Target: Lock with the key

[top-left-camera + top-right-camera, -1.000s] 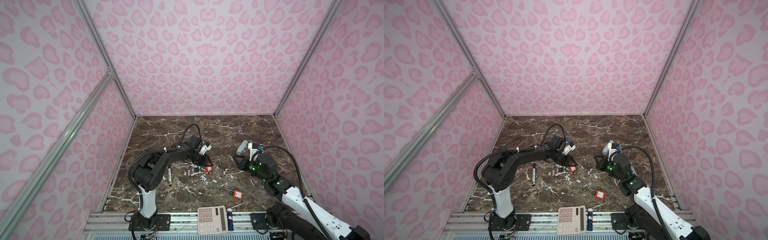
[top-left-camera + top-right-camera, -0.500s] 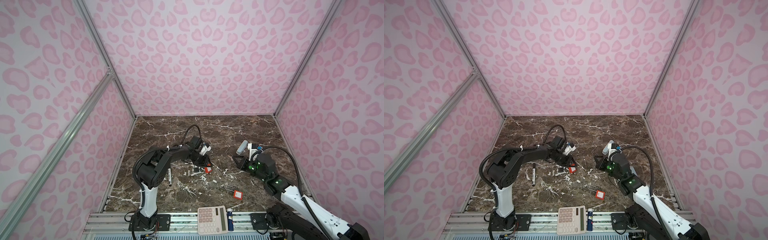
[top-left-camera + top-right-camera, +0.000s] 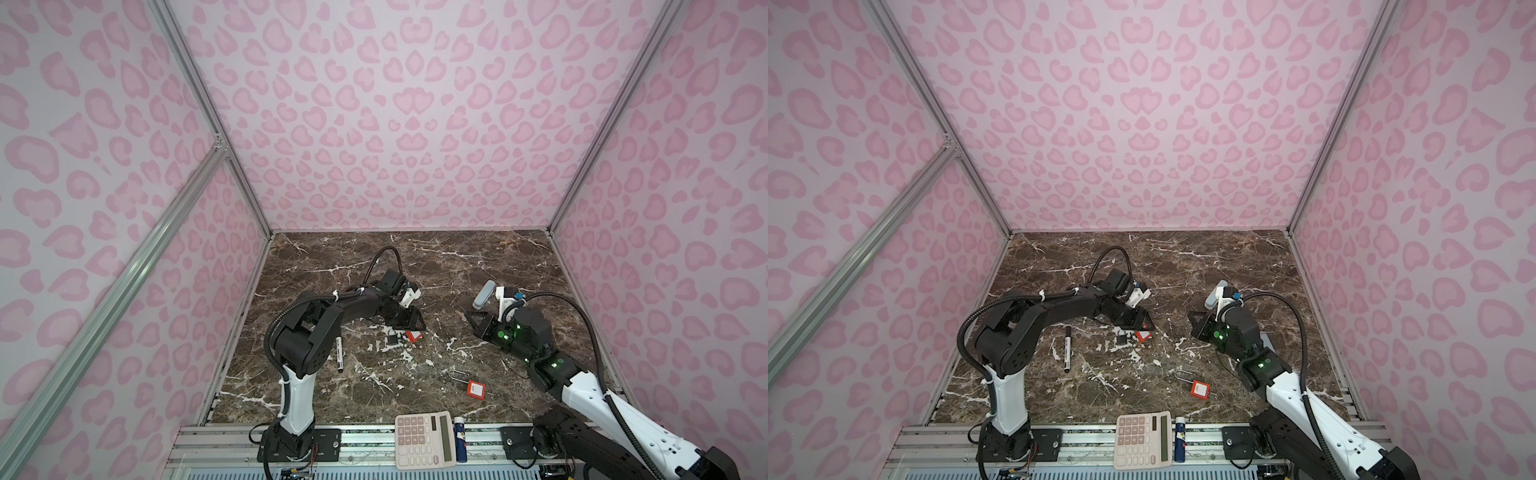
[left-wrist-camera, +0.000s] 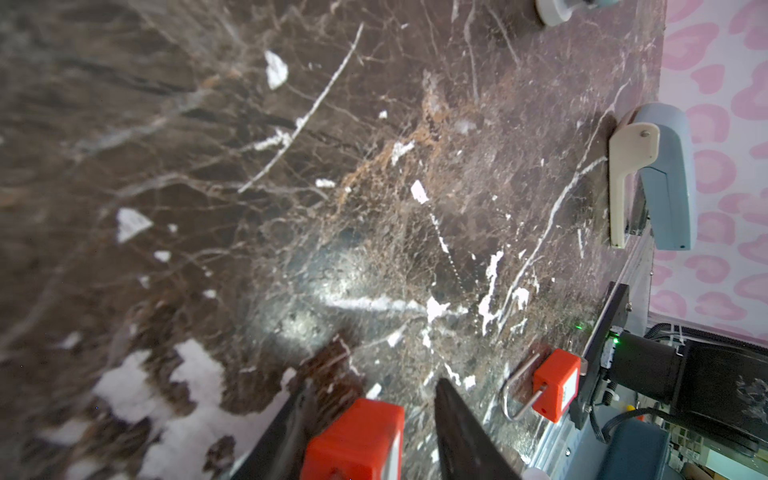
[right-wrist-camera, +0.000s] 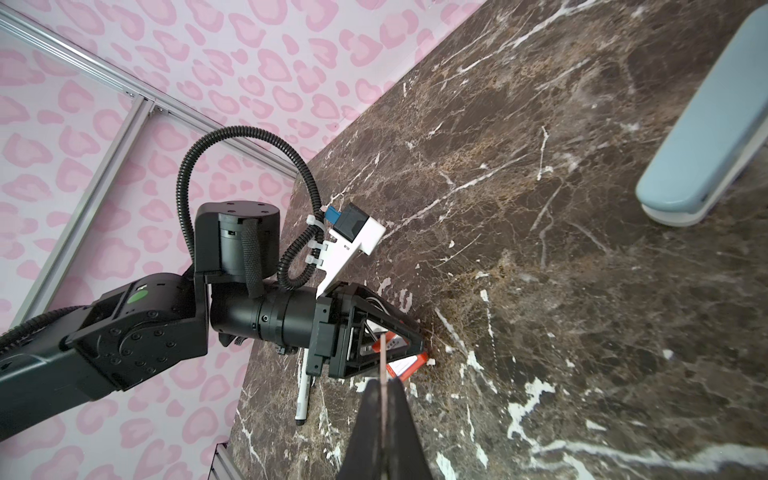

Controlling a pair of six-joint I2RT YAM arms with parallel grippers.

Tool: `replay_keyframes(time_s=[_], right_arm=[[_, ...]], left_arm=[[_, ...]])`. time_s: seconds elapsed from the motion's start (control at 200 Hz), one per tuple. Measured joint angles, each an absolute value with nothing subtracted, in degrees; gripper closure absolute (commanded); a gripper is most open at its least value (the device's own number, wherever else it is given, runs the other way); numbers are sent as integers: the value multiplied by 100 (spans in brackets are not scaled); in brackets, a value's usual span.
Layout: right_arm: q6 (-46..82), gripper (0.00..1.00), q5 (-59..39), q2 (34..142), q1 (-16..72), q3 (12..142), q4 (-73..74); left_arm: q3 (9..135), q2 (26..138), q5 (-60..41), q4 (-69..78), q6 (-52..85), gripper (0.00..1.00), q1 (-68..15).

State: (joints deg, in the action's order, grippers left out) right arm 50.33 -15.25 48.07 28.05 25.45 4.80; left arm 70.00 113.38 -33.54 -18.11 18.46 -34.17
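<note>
A red padlock [image 3: 413, 336] [image 3: 1143, 335] lies on the marble table between the fingers of my left gripper [image 3: 420, 328] [image 3: 1149, 326]. In the left wrist view its red body [image 4: 353, 440] sits against one finger, with a gap to the other, so the left gripper [image 4: 374, 380] is open. My right gripper [image 3: 468, 315] [image 3: 1190, 314] hovers to the right of the lock, apart from it. In the right wrist view it [image 5: 382, 380] is shut on the key [image 5: 382, 361], whose thin blade points at the lock [image 5: 405, 361].
A second red padlock [image 3: 476, 390] [image 4: 555, 384] lies near the front right. A small dark padlock [image 3: 392, 338] rests beside the left gripper. A marker [image 3: 339, 353] lies left of it. A grey-blue stapler-like thing [image 3: 484, 294] stands behind the right gripper. A calculator [image 3: 424, 438] sits on the front rail.
My left gripper's jaws have spread apart around the red padlock, and the left arm's elbow has shifted a little. The right arm has stayed put with the key.
</note>
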Motion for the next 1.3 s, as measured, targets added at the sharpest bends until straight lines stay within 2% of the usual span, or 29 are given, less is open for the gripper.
replay_keyframes(time_s=[0.1,0.22,0.83,0.985,1.06,1.215,1.3], right_arm=[[5033,100,-1522,4772,2805,2545,478],[5033,100,-1522,4744,2805,2545,478],[5033,100,-1520,4698,2805,2484,464],[5033,100,-1518,4687,2805,2469,460],[5033,100,-1518,4698,2805,2464,467],[5033,100,-1518,4737,2805,2464,482],[5033,100,-1518,4762,2805,2464,480]], left_arm=[[7052,11338,-3234,-1846,1844,46,-3420],[7111,11338,-3181,-1900,1846,36,-3420],[7373,11273,-3024,-2088,1841,40,-3520],[7408,11340,-2969,-2110,1846,49,-3527],[7413,11360,-2954,-2117,1848,51,-3538],[7424,11378,-2950,-2132,1846,48,-3610],[7435,11378,-2928,-2137,1844,40,-3629]])
